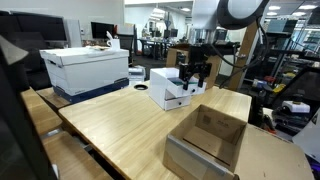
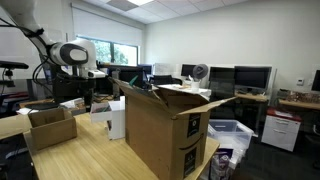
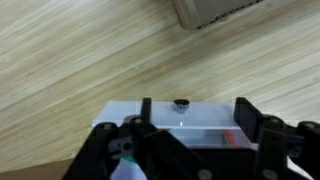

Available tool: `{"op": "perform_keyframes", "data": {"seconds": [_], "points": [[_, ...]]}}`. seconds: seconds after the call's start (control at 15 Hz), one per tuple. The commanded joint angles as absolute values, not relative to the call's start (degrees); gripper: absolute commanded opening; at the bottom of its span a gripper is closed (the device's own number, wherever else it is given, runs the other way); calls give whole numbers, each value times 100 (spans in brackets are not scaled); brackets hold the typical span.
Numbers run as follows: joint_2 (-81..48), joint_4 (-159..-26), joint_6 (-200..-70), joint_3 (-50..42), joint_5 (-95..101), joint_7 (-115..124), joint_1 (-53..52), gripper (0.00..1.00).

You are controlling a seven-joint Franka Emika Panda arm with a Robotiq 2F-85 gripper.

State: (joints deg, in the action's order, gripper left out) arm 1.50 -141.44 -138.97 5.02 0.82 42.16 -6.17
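Claw (image 3: 193,105): spread wide, empty, poised above white plastic drawer box (image 3: 165,118), lower centre; nothing grasped yet.

Arm (image 1: 236,12) arches over from up high, wrist pointing straight down, and the claw (image 1: 193,72) hangs low, its two fingers (image 3: 146,108) spread wide apart, gripping nothing.

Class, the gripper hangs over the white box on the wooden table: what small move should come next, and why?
Probably lift straight up: in the wrist view the gripper stands open over the white box, holding nothing, a small dark object beneath it; rising would clear both.
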Motion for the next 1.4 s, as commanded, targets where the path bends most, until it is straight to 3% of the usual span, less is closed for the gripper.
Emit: {"op": "perform_keyframes", "data": {"seconds": [0.0, 1.33], "points": [[267, -14043, -13804, 558, 197, 4143, -589, 100], [-152, -13509, -14040, 431, 414, 3636, -518, 100]]}}
